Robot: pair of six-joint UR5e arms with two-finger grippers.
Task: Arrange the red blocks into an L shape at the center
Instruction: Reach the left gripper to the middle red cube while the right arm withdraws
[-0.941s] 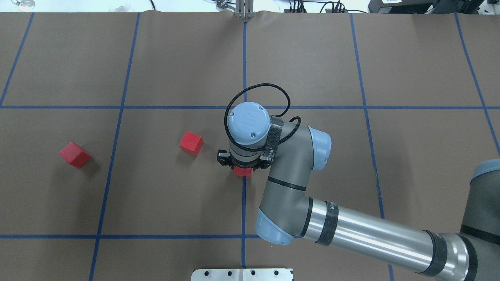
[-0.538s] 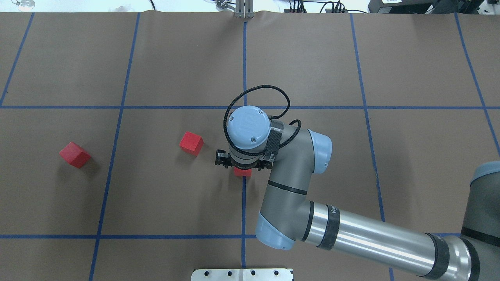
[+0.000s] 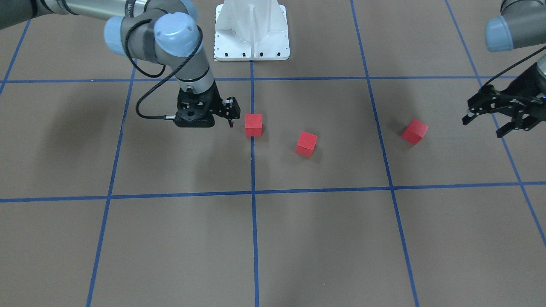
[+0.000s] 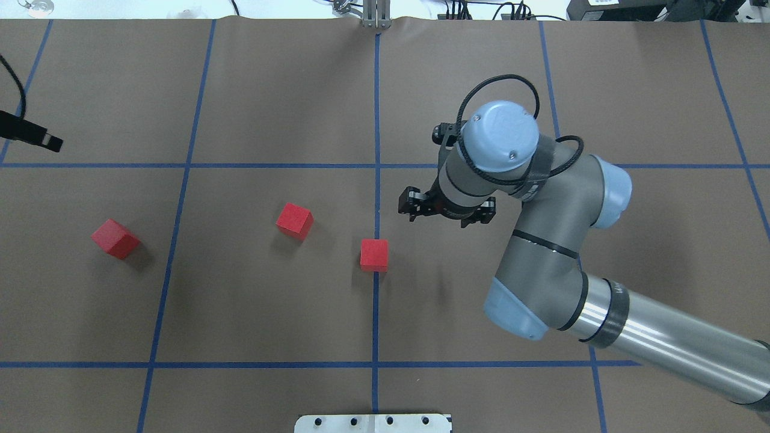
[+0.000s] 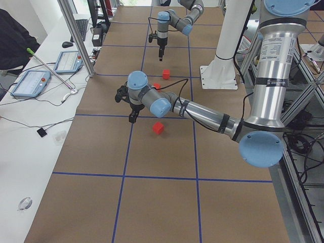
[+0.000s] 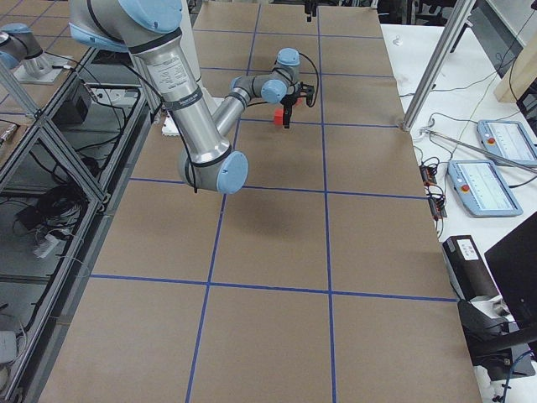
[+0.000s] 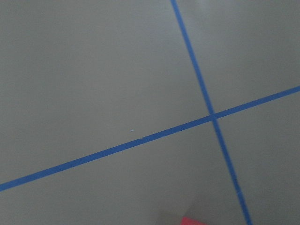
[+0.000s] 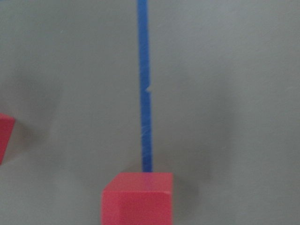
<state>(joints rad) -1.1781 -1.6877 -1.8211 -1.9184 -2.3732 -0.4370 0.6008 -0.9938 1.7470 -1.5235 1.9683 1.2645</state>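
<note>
Tabletop: flat matte brown paper, ruled into large squares by thin blue tape, with a white perforated base plate at the robot-side edge. Red blocks: three identical small matte cubes, plain faces, crisp edges. All stand apart with none touching, so there is no L shape. Nearest the robot-side edge: centre block, squared to the grid, on the centre tape line, midway between the tabletop's left and right ends. Next: outer block, turned askew, toward the left end, beyond one tape line. Next: middle block, slightly askew, between the other two and nearer the centre block. Beyond: right gripper, black, jaws spread and empty, hanging just right of the centre line, clear of the centre block. Farthest in the overhead view: left gripper, jaws likewise spread and empty, near the left end. The front-facing view shows it cut off at the right edge; the overhead view shows only a black tip. Right wrist view alone: centre block close up, tape running straight out from it, a red sliver of another block at the side. Left wrist view: tape crossing, red scrap at the bottom margin.
</note>
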